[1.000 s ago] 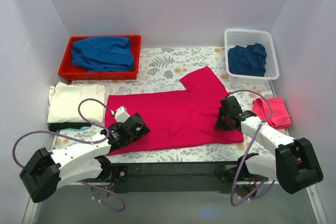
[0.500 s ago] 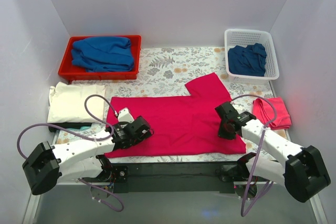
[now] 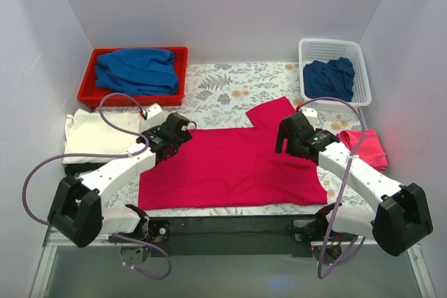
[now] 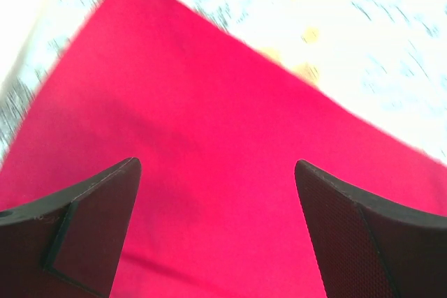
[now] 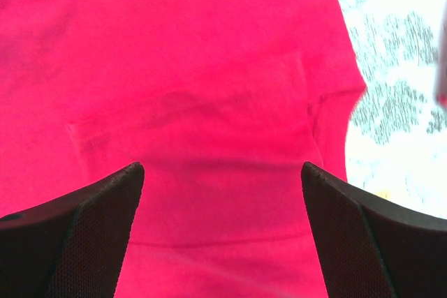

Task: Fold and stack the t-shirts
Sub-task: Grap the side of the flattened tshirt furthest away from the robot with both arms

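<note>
Crimson t-shirt, long axis left-right, sleeve rearward; left claw and right claw spread wide.

Two white-shelled arms, left arm and right arm, bulky black joint housings, looping lilac cables, dark fingers with seemingly fine-textured pads

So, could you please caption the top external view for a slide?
Left gripper and right gripper, both open, poised over a crimson t-shirt spread on the patterned table.

Plain pale walls close in the table on three sides. A floral cloth covers it, and the light is soft and even.
</note>
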`<action>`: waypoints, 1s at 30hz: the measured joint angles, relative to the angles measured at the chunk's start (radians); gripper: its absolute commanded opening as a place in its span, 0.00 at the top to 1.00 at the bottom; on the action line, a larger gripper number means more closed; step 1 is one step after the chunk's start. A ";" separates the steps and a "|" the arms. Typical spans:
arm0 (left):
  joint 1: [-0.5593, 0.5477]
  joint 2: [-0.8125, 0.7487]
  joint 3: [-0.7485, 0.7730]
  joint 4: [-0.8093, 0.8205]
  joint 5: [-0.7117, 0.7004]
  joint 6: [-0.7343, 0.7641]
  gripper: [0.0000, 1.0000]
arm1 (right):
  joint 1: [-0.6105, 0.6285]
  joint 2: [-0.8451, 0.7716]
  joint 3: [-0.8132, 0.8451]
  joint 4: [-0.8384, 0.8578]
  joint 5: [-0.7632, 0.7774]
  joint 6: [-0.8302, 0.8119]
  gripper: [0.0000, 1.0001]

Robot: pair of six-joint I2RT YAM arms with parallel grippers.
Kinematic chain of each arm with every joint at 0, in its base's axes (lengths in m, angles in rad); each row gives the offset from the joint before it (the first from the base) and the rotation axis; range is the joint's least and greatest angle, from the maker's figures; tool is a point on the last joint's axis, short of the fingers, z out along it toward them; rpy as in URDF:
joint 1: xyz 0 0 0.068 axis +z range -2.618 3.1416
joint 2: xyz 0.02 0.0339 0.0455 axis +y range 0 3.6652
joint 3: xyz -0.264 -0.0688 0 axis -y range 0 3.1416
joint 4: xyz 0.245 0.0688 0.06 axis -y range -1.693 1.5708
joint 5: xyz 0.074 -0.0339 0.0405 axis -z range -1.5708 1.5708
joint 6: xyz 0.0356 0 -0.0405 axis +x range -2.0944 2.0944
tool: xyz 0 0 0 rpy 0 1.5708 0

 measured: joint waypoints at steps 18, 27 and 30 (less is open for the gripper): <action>0.420 0.474 0.182 0.272 0.143 0.190 0.46 | 0.000 0.168 -0.005 0.264 -0.031 -0.159 0.17; 0.475 0.528 0.183 0.285 0.161 0.191 0.46 | 0.000 0.135 -0.031 0.283 -0.030 -0.162 0.17; 0.483 0.536 0.188 0.293 0.163 0.192 0.47 | 0.000 0.135 -0.034 0.286 -0.030 -0.162 0.18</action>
